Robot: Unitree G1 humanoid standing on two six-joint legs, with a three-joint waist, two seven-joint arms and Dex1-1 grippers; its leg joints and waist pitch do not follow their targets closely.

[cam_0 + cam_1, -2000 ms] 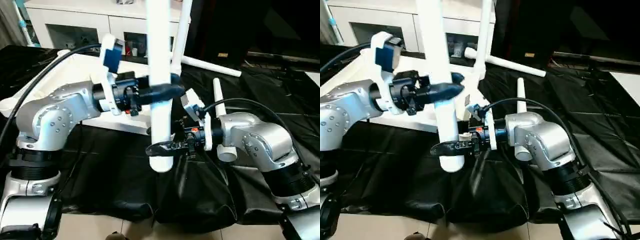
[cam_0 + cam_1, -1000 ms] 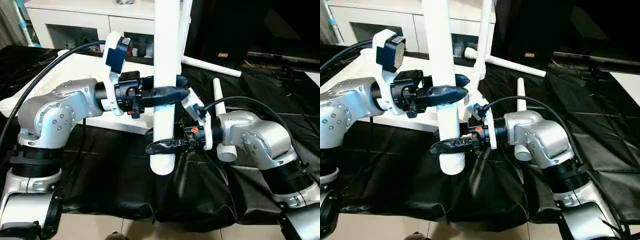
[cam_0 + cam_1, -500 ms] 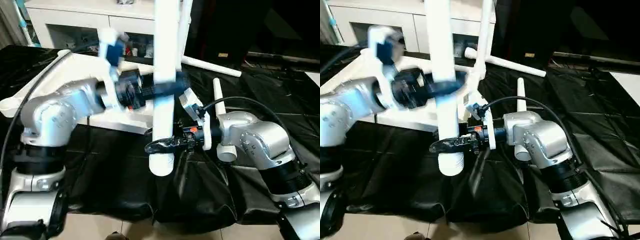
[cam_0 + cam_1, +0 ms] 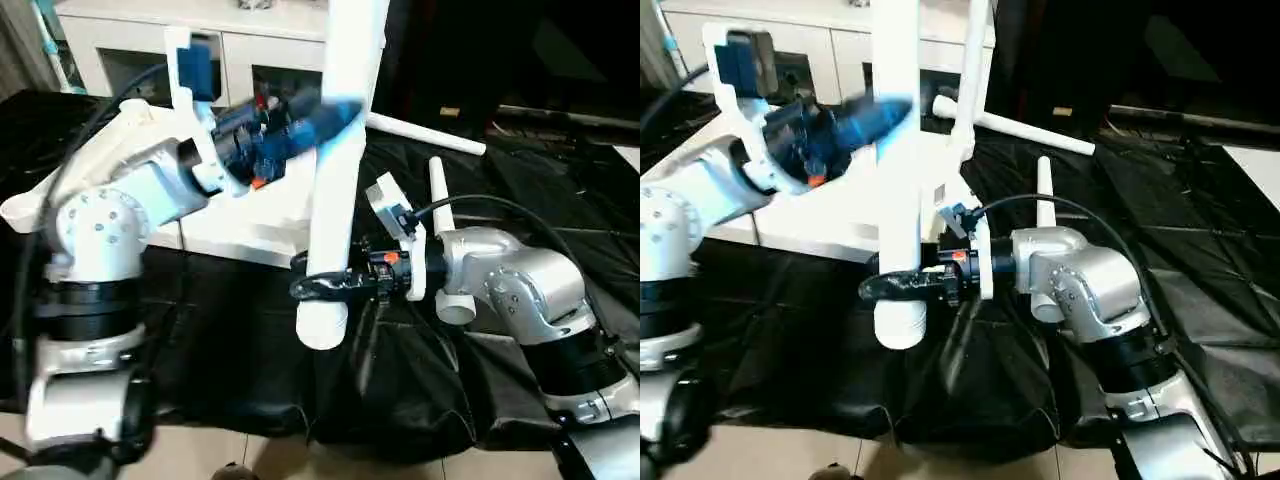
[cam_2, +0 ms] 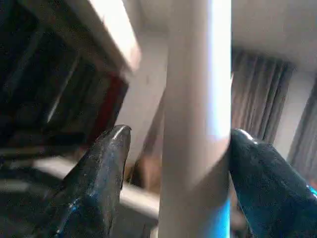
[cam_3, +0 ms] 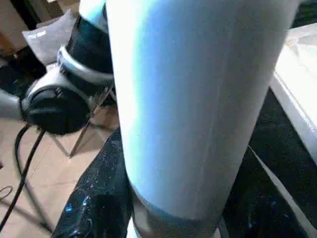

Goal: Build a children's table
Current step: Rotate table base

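A long white leg [image 4: 335,180] stands nearly upright in front of me, its wide end [image 4: 321,325] hanging above the black cloth. My right gripper [image 4: 325,286] is shut on the leg near that low end, and its fingers [image 6: 94,208] press both sides of the tube. Higher up, my left gripper [image 4: 322,112] is open around the same leg, with one finger [image 5: 101,173] standing clear of it. The white tabletop [image 4: 235,225] lies behind my left arm. Another leg [image 4: 975,70] rises behind it. Two other legs [image 4: 437,195] [image 4: 425,135] lie on the cloth.
A white cabinet with glass doors [image 4: 140,45] stands at the back left. Black cloth [image 4: 250,350] covers the work surface and hangs over its near edge. A strip of pale floor [image 4: 200,455] shows below it. Cables run along both forearms.
My left gripper has opened off the leg and the left arm has risen and swung towards the cabinet. The right gripper has closed on the leg, and the leg now leans slightly.
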